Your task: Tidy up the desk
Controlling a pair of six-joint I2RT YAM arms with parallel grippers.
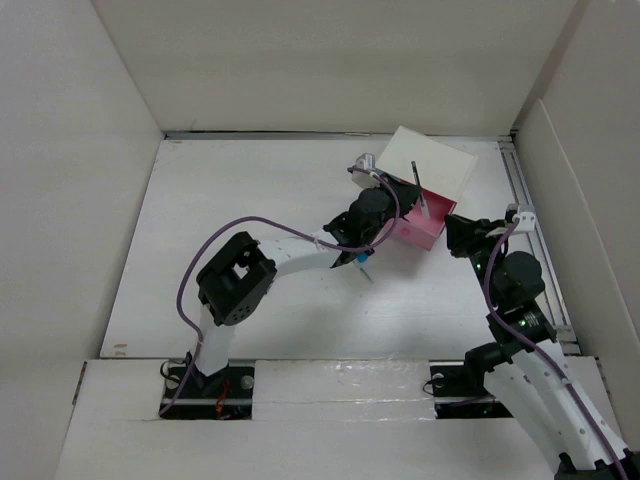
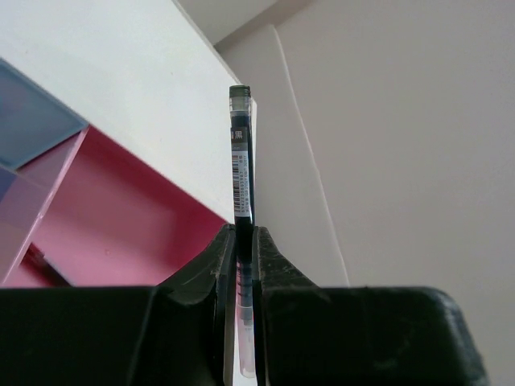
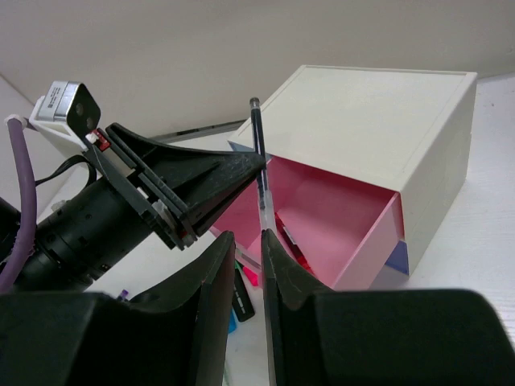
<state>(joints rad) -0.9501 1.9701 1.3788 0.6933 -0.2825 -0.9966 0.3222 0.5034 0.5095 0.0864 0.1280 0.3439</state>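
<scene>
Top external view shows the desk [image 1: 250, 190], a large flat matte-white tabletop walled by white panels. It is spread beneath both arms, and its surface is smooth and even in tone.

From the left, the left gripper [image 1: 405, 208] is reached toward the far right part of the desk. It is clamped tight on a slim black-and-clear plastic pen [image 1: 418, 188]. The pen is held upright just over the open pink plastic drawer [image 1: 420, 230] of a small white rectangular box [image 1: 435, 165]. A blue drawer front [image 2: 32, 112] is seen next to the pink one. A small cyan-tipped item [image 1: 361, 259], too small to be identified, lies on the desk under the left arm.

On the right, the right gripper [image 3: 247, 237] is aimed at the drawer's open mouth. Its fingers are parted by a narrow gap and nothing is held between them.

The step in hand is judged to be stowing the pen in the pink drawer. For the next move, the pen would need to be tilted and lowered inside the drawer walls before the fingers are released.
</scene>
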